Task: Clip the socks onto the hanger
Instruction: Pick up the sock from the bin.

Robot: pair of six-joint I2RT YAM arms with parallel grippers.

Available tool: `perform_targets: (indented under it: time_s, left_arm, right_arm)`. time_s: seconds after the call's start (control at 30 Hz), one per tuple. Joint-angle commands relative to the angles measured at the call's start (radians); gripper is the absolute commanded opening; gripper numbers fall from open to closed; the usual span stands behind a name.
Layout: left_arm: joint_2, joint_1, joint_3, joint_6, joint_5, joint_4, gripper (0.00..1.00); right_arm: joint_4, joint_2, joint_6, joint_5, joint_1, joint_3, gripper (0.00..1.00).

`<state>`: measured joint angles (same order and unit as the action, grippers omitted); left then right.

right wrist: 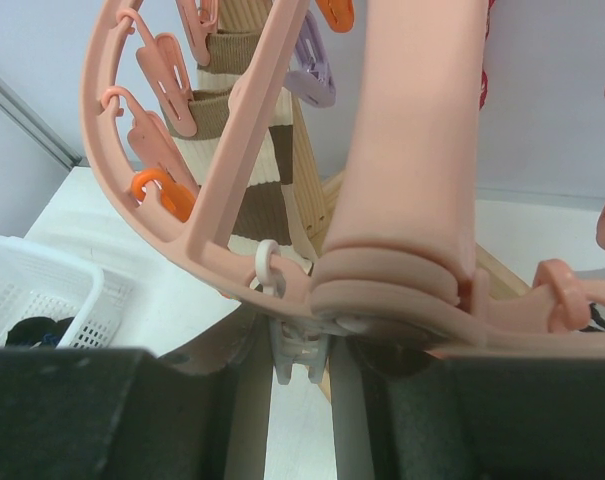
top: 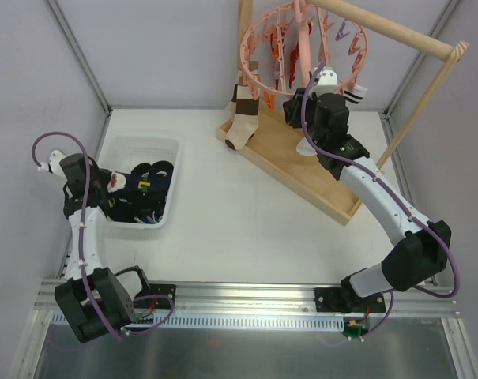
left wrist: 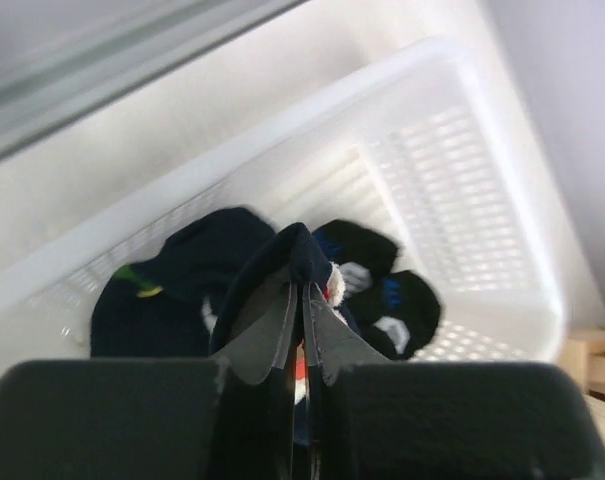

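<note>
Several dark socks lie piled in a white basket at the left. My left gripper is above that basket, shut on a fold of one dark navy sock; more dark socks lie behind it. The pink ring hanger hangs at the back right with pink, orange and purple clips. My right gripper is under the ring, its jaws closed on a pale clip that hangs from the rim.
A brown-and-white striped sock hangs clipped to the hanger's left side, and a white-and-black one hangs at its right. The pale wooden stand's tray and slanted rod lie under and behind the hanger.
</note>
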<state>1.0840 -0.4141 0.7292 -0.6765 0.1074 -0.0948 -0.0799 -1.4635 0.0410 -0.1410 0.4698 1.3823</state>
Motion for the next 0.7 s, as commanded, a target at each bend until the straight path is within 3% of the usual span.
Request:
perform_targets:
  time_s: [0.0,0.07,0.3,0.67]
  left_arm:
    - [-0.073,0.004,0.094,0.109,-0.113,0.032,0.0]
    - [-0.079,0.03,0.154,0.167,-0.179,0.033,0.0]
    - [-0.062,0.351,0.343,0.549,-0.362,0.037,0.0]
    - [0.065,0.523,0.555,0.709,-0.976,0.122,0.0]
  right_arm:
    - [0.006,0.003,-0.01,0.006,-0.003,0.044,0.01]
    - [0.008,0.002,-0.016,0.007,-0.002,0.044,0.01]
    - [0.015,0.025,-0.038,0.018,-0.011,0.052,0.01]
    - [0.032,0.052,-0.133,0.109,-0.048,0.069,0.01]
